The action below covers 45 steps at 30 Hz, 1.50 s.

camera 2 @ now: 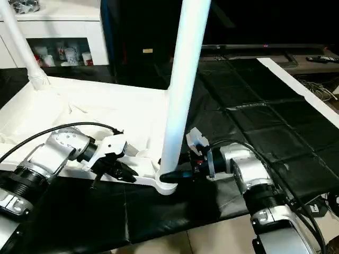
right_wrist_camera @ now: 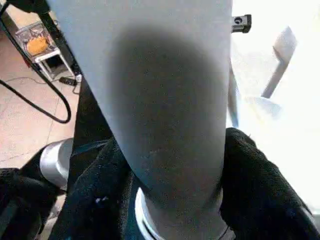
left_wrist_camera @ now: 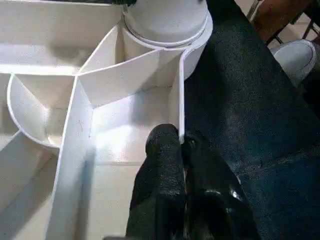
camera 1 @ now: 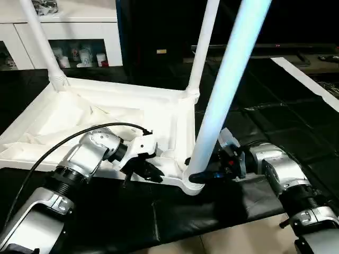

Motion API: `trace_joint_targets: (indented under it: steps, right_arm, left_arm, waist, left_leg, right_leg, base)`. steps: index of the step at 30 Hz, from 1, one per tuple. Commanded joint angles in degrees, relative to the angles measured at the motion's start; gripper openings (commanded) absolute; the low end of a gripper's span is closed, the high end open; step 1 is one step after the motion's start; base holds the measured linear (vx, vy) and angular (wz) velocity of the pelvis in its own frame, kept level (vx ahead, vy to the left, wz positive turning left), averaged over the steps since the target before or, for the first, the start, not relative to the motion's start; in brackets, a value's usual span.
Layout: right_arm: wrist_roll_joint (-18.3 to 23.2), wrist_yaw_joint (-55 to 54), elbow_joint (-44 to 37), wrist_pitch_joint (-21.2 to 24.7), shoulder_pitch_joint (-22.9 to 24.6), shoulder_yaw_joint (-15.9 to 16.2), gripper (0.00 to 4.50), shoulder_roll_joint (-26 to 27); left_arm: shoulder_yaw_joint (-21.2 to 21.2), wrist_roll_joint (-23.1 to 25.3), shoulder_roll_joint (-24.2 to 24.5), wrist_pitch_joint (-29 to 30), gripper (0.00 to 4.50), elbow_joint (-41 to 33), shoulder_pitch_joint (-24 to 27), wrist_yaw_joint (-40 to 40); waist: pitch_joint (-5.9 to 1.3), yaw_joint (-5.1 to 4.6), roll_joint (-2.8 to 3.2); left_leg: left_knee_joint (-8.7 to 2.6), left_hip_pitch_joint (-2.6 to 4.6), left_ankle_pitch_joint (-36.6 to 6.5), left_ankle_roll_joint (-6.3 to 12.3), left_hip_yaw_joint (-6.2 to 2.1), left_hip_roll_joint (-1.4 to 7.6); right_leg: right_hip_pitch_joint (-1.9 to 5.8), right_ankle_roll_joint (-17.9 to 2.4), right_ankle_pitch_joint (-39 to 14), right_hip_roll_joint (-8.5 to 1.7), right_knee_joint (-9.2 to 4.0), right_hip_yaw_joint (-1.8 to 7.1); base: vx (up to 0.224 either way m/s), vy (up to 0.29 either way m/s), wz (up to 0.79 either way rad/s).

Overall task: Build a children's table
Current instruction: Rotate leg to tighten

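At the bottom of the head views the two silver forearms reach in toward the near edge of the overturned table top [camera 1: 132,119], which lies ribbed side up on the black mat [camera 1: 275,127] and fills the left and centre of the frame. The right gripper [camera 2: 170,175], at lower centre, is clamped around the base of the near leg [camera 1: 225,84], its black fingers [right_wrist_camera: 260,190] wrapping the leg on both sides just above the near corner socket [camera 1: 192,185]; the leg stands nearly upright and runs out of the top of the frame. The left gripper [camera 1: 144,170], at lower left of centre, is pinched narrow on the thin rim wall of the table top, one finger [left_wrist_camera: 162,165] inside the rib and one outside, just beside that socket. The step in hand looks like seating this leg: it would go best with the left gripper pinning the top flat against the mat while the right keeps the leg in line with the socket and presses or twists it straight down, since any tilt could jam it or lift the corner. Farther off, two more legs stand in the far sockets, the far left leg [camera 1: 39,42] at upper left and the far right leg [camera 1: 203,47] at upper centre. Behind them a white cabinet [camera 1: 63,32] crosses the top left.
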Motion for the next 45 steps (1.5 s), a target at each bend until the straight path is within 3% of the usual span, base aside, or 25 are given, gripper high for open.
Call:
trace_joint_targets:
  steps: [1,3,4,6,7,10,13,16,18,22,24,25,28,34,45]
  right_arm:
    - [1.1,0.4,0.1,1.6,-0.3,-0.4,2.14,0.5]
    - [1.3,-0.6,-0.5,1.9,0.1,-0.7,2.12,0.9]
    - [0.1,-7.3,-1.8,3.6,1.0,-1.1,2.11,2.5]
    - [-1.2,-16.0,-2.4,6.4,1.3,-2.0,2.11,5.1]
    - [-1.4,-18.0,-2.3,7.0,1.3,-2.3,2.11,5.8]
    - [-2.4,-26.2,-2.3,8.6,1.1,-3.2,2.09,9.5]
    - [-4.6,-38.6,0.3,11.7,-0.8,-4.4,2.07,14.7]
    - [-6.4,-48.0,4.0,13.2,-3.4,-5.1,2.06,18.3]
    - [-6.8,-52.1,6.0,13.3,-4.7,-5.8,2.05,19.8]
    - [-8.4,-61.6,9.0,13.3,-7.3,-7.2,2.05,23.1]
    - [-8.7,-62.2,8.9,12.5,-7.2,-7.7,2.05,23.6]
    - [-8.6,-61.8,8.8,11.7,-7.2,-8.0,2.35,23.8]
    - [-8.1,-59.7,7.7,9.9,-6.8,-8.1,2.53,24.0]
    - [-7.5,-55.0,5.2,8.8,-5.3,-7.1,3.14,21.8]
    - [-5.1,-35.4,1.1,6.3,-2.3,-7.3,4.13,9.2]
  left_arm:
    - [0.0,-1.0,-0.8,0.6,0.0,-1.6,-0.5,0.1]
    - [0.4,-1.0,-1.2,1.7,0.0,-1.4,-0.6,1.2]
    - [1.7,-0.6,-3.1,4.9,0.0,-0.5,-1.2,6.1]
    - [3.2,-0.5,-5.3,8.6,0.0,-0.1,-1.8,11.0]
    - [3.6,-0.6,-5.8,9.4,0.0,0.0,-1.9,12.0]
    - [5.2,-0.6,-8.9,13.2,0.0,1.0,-2.8,17.9]
    - [6.5,-0.3,-12.8,16.9,0.0,2.3,-3.9,24.2]
    - [7.9,-0.2,-16.4,18.7,0.0,4.3,-5.2,29.9]
    - [8.8,0.0,-18.2,18.6,0.0,5.7,-5.9,33.5]
    - [11.3,-0.3,-22.8,19.5,0.0,7.7,-7.7,41.3]
    - [11.2,0.0,-23.0,19.9,0.0,7.2,-7.8,41.3]
    - [11.3,0.2,-22.9,20.1,0.0,7.1,-7.8,41.3]
    - [11.3,0.6,-21.4,19.4,0.0,7.3,-7.6,40.3]
    - [10.3,1.0,-18.0,17.4,0.0,7.2,-6.8,36.3]
    - [5.8,1.3,-7.9,9.8,0.0,3.2,-3.8,19.6]
  waist:
    - [-3.83,-0.21,0.62]
    - [-3.81,-0.24,0.61]
    - [-3.71,-0.38,0.9]
    - [-3.66,-0.7,0.94]
    - [-3.57,-0.82,0.88]
    - [-3.68,-1.85,0.63]
    - [-3.77,-2.8,0.75]
    - [-3.75,-3.5,0.79]
    - [-3.69,-3.62,1.01]
    - [-3.65,-3.64,0.79]
    - [-3.77,-3.38,0.68]
    - [-3.8,-3.28,0.61]
    - [-3.83,-3.24,0.6]
    - [-3.76,-3.36,0.42]
    - [-3.83,-2.81,0.63]
  left_leg:
    - [-3.78,0.16,-10.4,2.3,0.04,1.71]
    - [-3.78,0.16,-10.8,2.2,0.05,1.69]
    - [-3.88,0.15,-10.8,1.72,0.0,1.68]
    - [-3.97,0.08,-11.3,0.71,-0.22,1.4]
    - [-3.97,0.41,-12.5,0.25,-0.25,1.28]
    - [-4.01,-0.12,-12.3,-0.05,-0.45,1.07]
    - [-3.92,-0.14,-11.1,-0.13,-0.48,0.94]
    - [-3.8,-0.07,-11.2,0.31,-0.39,0.77]
    - [-3.76,0.14,-11.8,0.19,-0.4,0.8]
    - [-3.84,0.22,-12.5,0.46,-0.32,0.87]
    - [-3.87,0.06,-11.8,0.98,-0.32,0.9]
    - [-3.87,0.0,-11.2,1.34,-0.28,0.94]
    - [-3.86,-0.11,-10.2,1.95,-0.17,0.91]
    - [-4.01,-0.22,-10.4,2.36,-0.24,1.0]
    - [-3.91,-0.02,-8.9,3.34,-0.05,1.41]
  right_leg:
    - [3.37,-10.6,-15.2,-3.99,-4.29,3.19]
    - [3.4,-10.6,-15.7,-4.02,-4.39,3.19]
    - [3.33,-10.3,-16.1,-3.94,-4.39,3.25]
    - [3.44,-9.4,-18.3,-3.91,-4.55,3.1]
    - [3.23,-8.4,-21.5,-4.04,-5.17,3.0]
    - [3.64,-6.8,-23.5,-4.02,-5.33,2.93]
    - [3.44,-7.8,-20.6,-3.84,-5.07,2.94]
    - [3.33,-8.1,-21.1,-3.75,-5.27,2.95]
    - [3.17,-8.2,-21.8,-3.79,-5.46,2.88]
    - [3.01,-8.1,-21.2,-3.71,-5.46,3.01]
    - [3.23,-7.9,-20.0,-3.9,-5.35,3.09]
    - [3.27,-8.0,-18.7,-3.86,-5.24,3.15]
    - [3.39,-8.8,-16.0,-3.85,-4.99,3.22]
    - [3.52,-8.3,-17.1,-4.0,-5.05,3.3]
    - [3.58,-11.2,-11.9,-4.02,-4.41,3.45]
  base:
    - [0.0,0.0,0.0]
    - [0.0,0.0,0.0]
    - [0.0,0.0,0.0]
    - [0.0,0.0,0.0]
    - [0.0,0.0,0.0]
    - [0.0,0.0,0.0]
    - [0.0,0.0,0.0]
    - [0.0,0.0,0.0]
    - [0.0,0.0,0.0]
    - [0.0,0.0,0.0]
    - [0.0,0.0,0.0]
    - [0.0,0.0,0.0]
    - [0.0,0.0,0.0]
    - [0.0,0.0,0.0]
    - [0.0,0.0,0.0]
